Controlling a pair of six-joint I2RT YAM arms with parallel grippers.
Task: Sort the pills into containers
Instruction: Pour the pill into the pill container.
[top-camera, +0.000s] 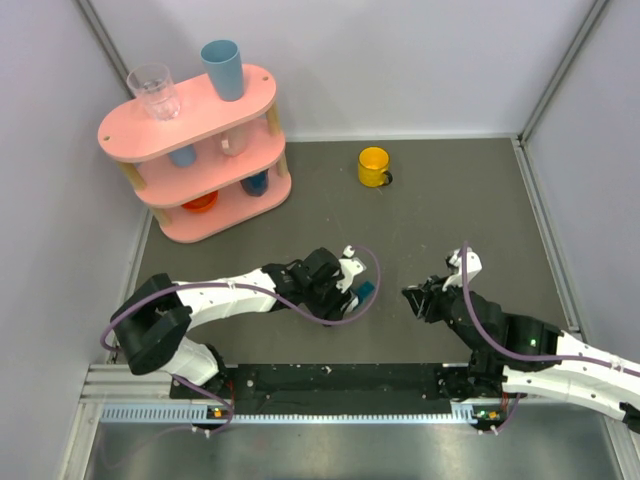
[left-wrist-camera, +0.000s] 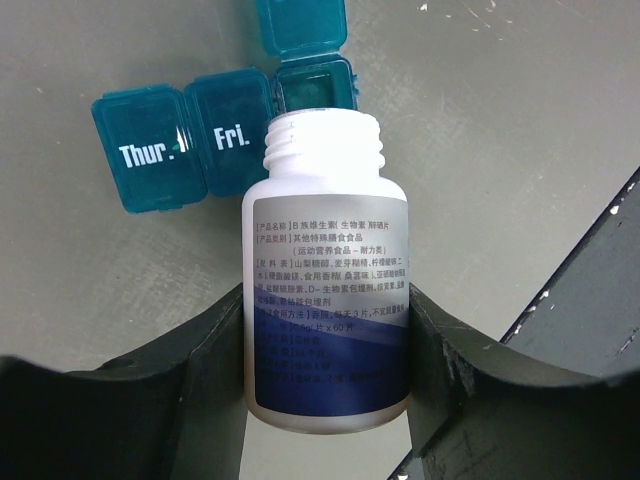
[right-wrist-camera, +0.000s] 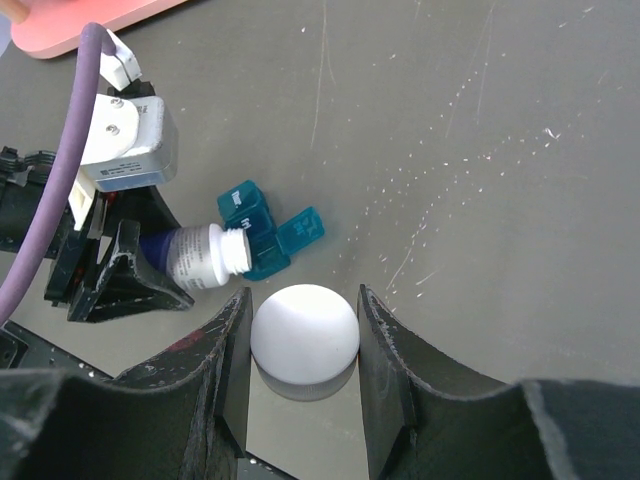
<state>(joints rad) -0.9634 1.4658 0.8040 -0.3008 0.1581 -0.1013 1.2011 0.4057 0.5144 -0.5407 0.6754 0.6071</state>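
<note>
1. The left gripper (left-wrist-camera: 327, 305) is pinching the white bottle (left-wrist-camera: 325, 230), which is lying tipped with no cap on.
2. The bottle's mouth is pointing at the teal pill box (left-wrist-camera: 185, 140), in the upper left of the left wrist view. Its open part (left-wrist-camera: 315, 85) is waiting there.
3. The right gripper (right-wrist-camera: 303, 300) is pinching the white cap (right-wrist-camera: 304, 335) at the bottom middle of its own view.
4. This is probably the pouring step. Next, the bottle likely needs gentle tipping so pills are dropping only into the open part.

"Thur." and "Fri." on pill box (left-wrist-camera: 150, 150)
</note>
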